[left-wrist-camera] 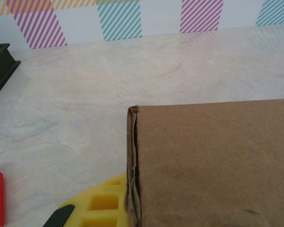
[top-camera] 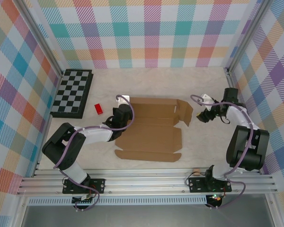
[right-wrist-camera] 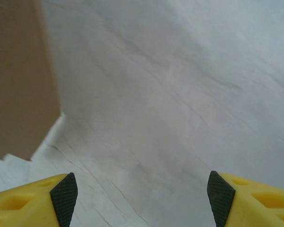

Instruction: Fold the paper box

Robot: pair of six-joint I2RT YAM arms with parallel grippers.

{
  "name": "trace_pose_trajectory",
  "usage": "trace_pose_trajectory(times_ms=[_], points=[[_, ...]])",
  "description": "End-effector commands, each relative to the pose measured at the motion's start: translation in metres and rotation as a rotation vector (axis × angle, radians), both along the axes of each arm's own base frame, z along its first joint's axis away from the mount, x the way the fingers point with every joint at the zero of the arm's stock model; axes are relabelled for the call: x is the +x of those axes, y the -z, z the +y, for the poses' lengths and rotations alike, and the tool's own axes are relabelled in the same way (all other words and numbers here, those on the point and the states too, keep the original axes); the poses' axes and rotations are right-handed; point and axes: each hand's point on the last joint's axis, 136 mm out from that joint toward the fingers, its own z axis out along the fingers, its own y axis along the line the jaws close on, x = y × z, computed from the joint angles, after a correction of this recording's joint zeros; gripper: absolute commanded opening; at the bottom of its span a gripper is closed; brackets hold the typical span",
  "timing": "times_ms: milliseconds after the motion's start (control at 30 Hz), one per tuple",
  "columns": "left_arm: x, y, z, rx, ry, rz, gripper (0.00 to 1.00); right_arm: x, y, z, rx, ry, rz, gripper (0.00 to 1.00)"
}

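The paper box (top-camera: 151,132) is a brown die-cut cardboard sheet lying mostly flat mid-table, with its right flap (top-camera: 183,112) standing up. My left gripper (top-camera: 124,113) sits at the sheet's far left corner. In the left wrist view one yellow finger (left-wrist-camera: 97,204) presses against a doubled-over cardboard edge (left-wrist-camera: 132,161), and the other finger is hidden behind the brown panel (left-wrist-camera: 213,161), so the gripper is shut on that folded flap. My right gripper (top-camera: 202,116) hovers just right of the raised flap, open over bare table (right-wrist-camera: 142,194), with the flap (right-wrist-camera: 19,80) at its left.
A black-and-grey chessboard (top-camera: 73,92) lies at the back left, its corner (left-wrist-camera: 0,66) showing in the left wrist view. A small red block (top-camera: 99,109) rests between it and the sheet. A tiny cardboard scrap (top-camera: 196,170) sits by the near rail. Plaid walls enclose the table.
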Motion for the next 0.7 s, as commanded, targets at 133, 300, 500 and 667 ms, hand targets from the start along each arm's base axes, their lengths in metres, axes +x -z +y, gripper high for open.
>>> trace_pose_trajectory(times_ms=[133,300,500,667], points=[[-0.002,0.011,-0.009,0.014,0.033,0.045,0.00,-0.002,0.007,0.061,0.021,-0.202,0.059,0.75],[-0.003,0.014,-0.010,0.007,0.034,0.050,0.00,-0.003,0.003,0.080,0.046,-0.244,0.083,0.75],[-0.003,0.016,-0.015,-0.004,0.059,0.056,0.00,-0.008,0.004,0.098,0.071,-0.283,0.085,0.75],[-0.004,0.016,-0.017,-0.006,0.067,0.053,0.00,-0.008,0.002,0.111,0.113,-0.293,0.088,0.73]])
